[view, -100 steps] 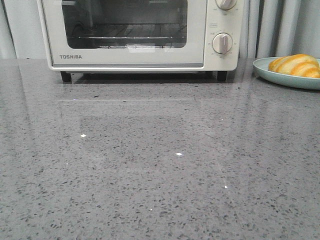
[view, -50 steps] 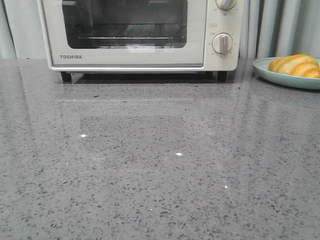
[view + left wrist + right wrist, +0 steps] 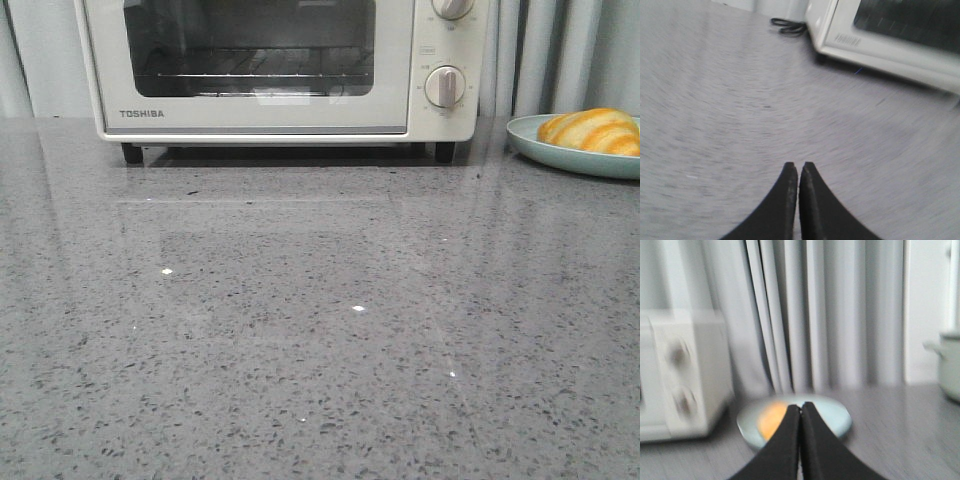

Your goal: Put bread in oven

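Front view: one bread (image 3: 590,130) on one teal plate (image 3: 530,140) at the bench's far right edge, beside one closed oven (image 3: 280,70); left gripper (image 3: 798,167) and right gripper (image 3: 800,410) jaws pressed together, empty.

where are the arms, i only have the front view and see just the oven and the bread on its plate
Observer: Neither arm is in the front view. The left wrist view shows the left end effector above bare countertop, fingers together, holding nothing.
Operator: and the right one
Observer: The right end effector is also shut and empty, and its camera faces the bread on the teal plate.
Operator: anything near the plate i can't see
Observer: Yes, the right wrist view shows a pale pot on the countertop beyond the plate, on the side away from the toaster oven.
Operator: oven door open yet
Observer: No, in the left wrist view it sits shut.
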`<state>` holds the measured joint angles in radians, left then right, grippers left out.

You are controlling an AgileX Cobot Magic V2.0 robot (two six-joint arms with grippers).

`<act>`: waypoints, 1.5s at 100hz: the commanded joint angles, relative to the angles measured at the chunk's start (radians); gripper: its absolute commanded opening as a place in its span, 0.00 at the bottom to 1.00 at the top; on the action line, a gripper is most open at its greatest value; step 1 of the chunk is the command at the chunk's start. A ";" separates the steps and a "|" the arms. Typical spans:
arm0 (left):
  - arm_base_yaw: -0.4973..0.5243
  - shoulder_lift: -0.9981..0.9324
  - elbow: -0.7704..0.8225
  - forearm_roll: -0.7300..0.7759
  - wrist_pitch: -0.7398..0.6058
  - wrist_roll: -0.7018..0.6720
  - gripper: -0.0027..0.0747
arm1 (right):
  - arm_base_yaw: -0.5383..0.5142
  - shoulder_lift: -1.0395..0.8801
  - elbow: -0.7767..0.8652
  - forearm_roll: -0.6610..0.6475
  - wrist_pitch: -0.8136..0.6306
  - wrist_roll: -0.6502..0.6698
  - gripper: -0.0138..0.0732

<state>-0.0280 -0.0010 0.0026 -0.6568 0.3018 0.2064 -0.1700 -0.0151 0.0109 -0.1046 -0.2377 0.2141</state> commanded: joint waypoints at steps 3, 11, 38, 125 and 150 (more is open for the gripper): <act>0.002 -0.028 0.021 -0.308 -0.140 -0.008 0.01 | -0.005 -0.012 0.024 0.168 -0.077 0.027 0.10; 0.004 -0.028 0.021 -0.403 -0.258 -0.008 0.01 | -0.005 -0.012 0.021 0.266 0.020 0.027 0.10; -0.009 0.024 -0.058 -0.518 -0.246 0.028 0.01 | -0.005 0.093 -0.160 0.268 0.238 0.027 0.10; -0.347 1.314 -1.242 -0.376 -0.014 0.657 0.01 | 0.203 0.662 -0.608 0.045 0.406 0.013 0.10; -0.347 1.509 -1.423 -0.370 -0.025 0.657 0.01 | 0.203 0.662 -0.608 0.045 0.436 0.013 0.10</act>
<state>-0.3684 1.4917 -1.3419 -1.0085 0.3182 0.8609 0.0324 0.6434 -0.5593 -0.0435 0.2530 0.2362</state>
